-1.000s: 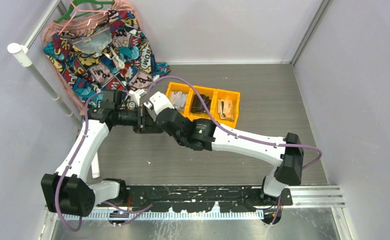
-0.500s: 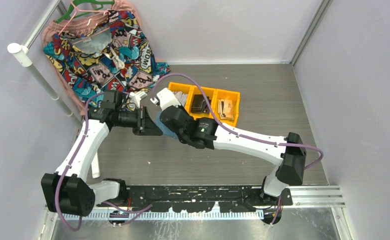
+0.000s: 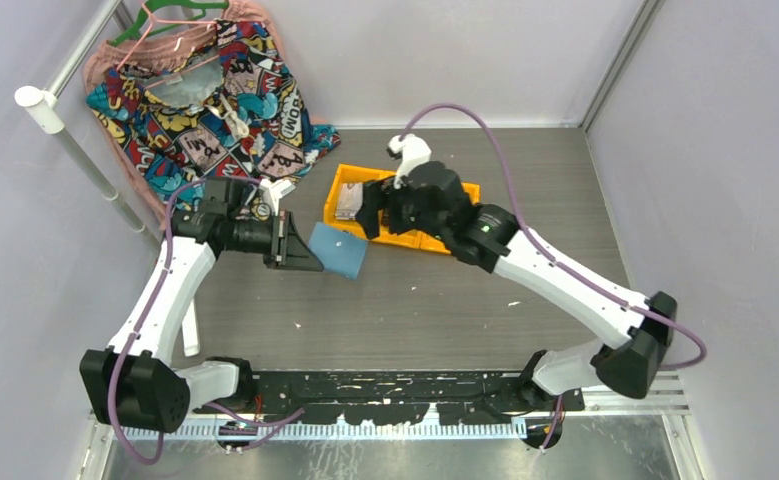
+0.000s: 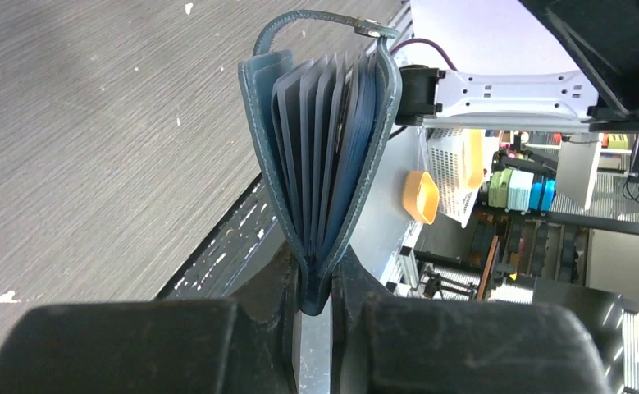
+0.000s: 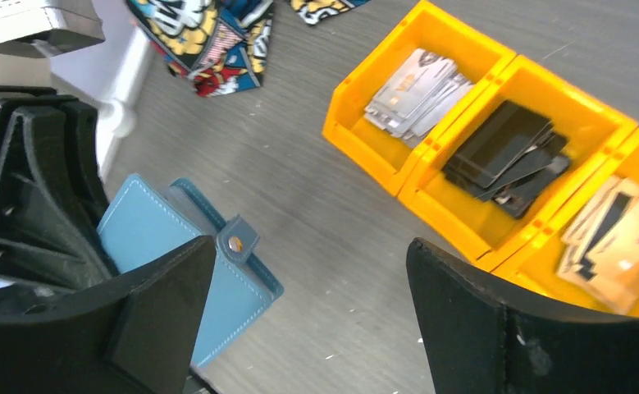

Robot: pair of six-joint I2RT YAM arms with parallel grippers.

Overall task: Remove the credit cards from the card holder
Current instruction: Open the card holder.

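Card holder sits clamped at its spine in your left gripper; right gripper hangs spread and empty by the yellow bins. Pockets look emptied, though I can't be sure.

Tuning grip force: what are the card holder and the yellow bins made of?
The card holder looks like blue leather or faux leather, matte, with stitched edges and a metal-looking snap; can't tell which. The yellow bins are likely moulded hard plastic: smooth, slightly glossy, uniform colour, thin rigid walls.
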